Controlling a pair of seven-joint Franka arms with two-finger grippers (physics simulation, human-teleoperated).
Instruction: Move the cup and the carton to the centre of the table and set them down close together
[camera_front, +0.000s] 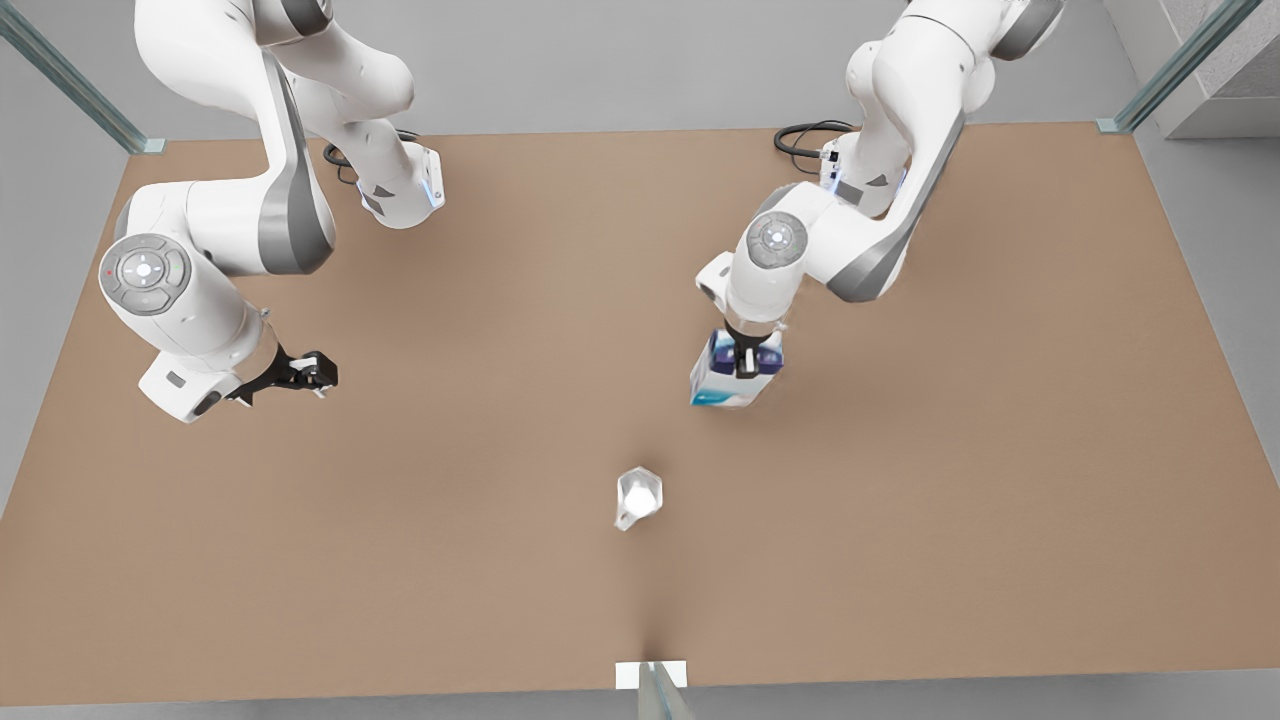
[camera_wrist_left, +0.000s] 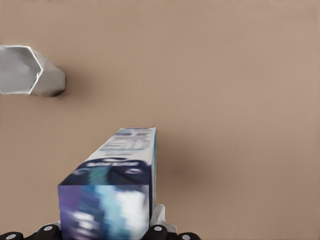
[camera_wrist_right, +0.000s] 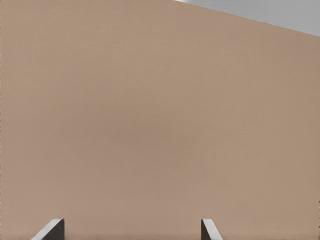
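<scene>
The carton (camera_front: 733, 388), white with dark blue and teal patches, sits slightly tilted in my left gripper (camera_front: 745, 362), which is shut on its top just right of the table's middle in the front view. In the left wrist view the carton (camera_wrist_left: 117, 182) stretches away from the fingers (camera_wrist_left: 159, 220); I cannot tell whether its base touches the table (camera_front: 480, 300). The pale faceted cup (camera_front: 638, 497) stands free, nearer the front edge and a little to the front view's left of the carton; it also shows as the cup (camera_wrist_left: 31, 71). My right gripper (camera_front: 315, 372) waits open at the front view's left, its fingertips (camera_wrist_right: 210, 231) apart over bare table.
The brown tabletop spreads wide around both objects. A small white mount (camera_front: 650, 676) sits at the middle of the front edge. Black cables (camera_front: 805, 138) lie by the arm base at the back.
</scene>
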